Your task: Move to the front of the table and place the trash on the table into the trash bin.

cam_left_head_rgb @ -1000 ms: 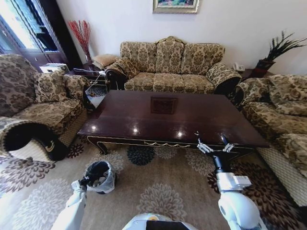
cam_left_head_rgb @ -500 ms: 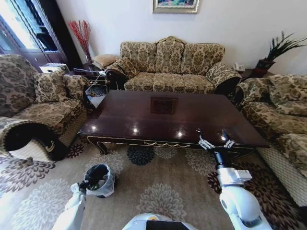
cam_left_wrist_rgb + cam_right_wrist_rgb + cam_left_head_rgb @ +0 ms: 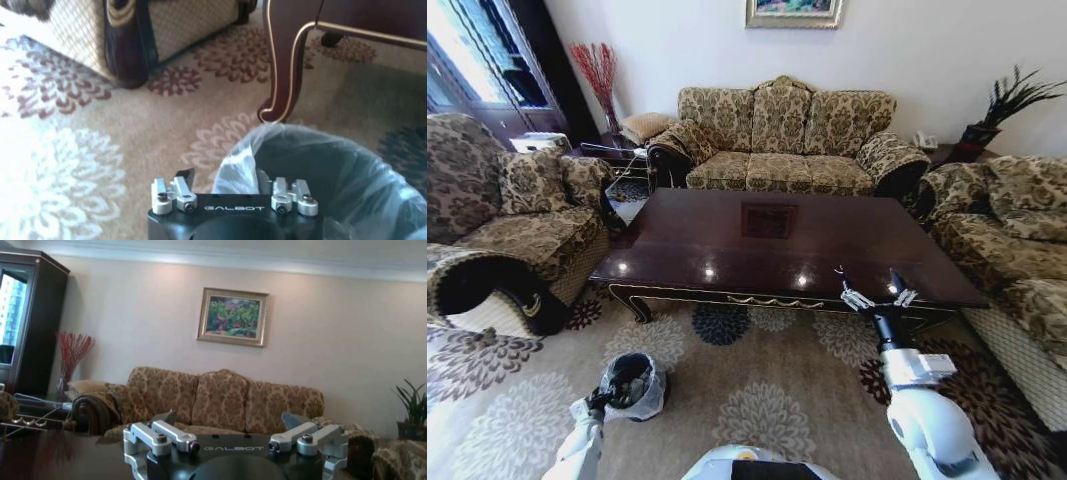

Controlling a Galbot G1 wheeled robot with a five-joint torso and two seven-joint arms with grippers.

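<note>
Dark table (image 3: 767,240) lies bare; left gripper (image 3: 599,399) opens at the trash bin (image 3: 632,385) bag, right gripper (image 3: 874,294) spread. Release the rim gently to avoid tipping.

Dark glossy table (image 3: 767,245); bag-lined black trash bin (image 3: 630,387) upright on carpet.

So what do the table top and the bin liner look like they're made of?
The table top looks like dark polished wood, possibly veneer: it is glossy, with bright reflections along the front edge. The trash bin liner looks like thin whitish translucent plastic film, crinkled and folded over the rim. The left gripper is at that rim; the right gripper hovers open at the table's front edge.
</note>
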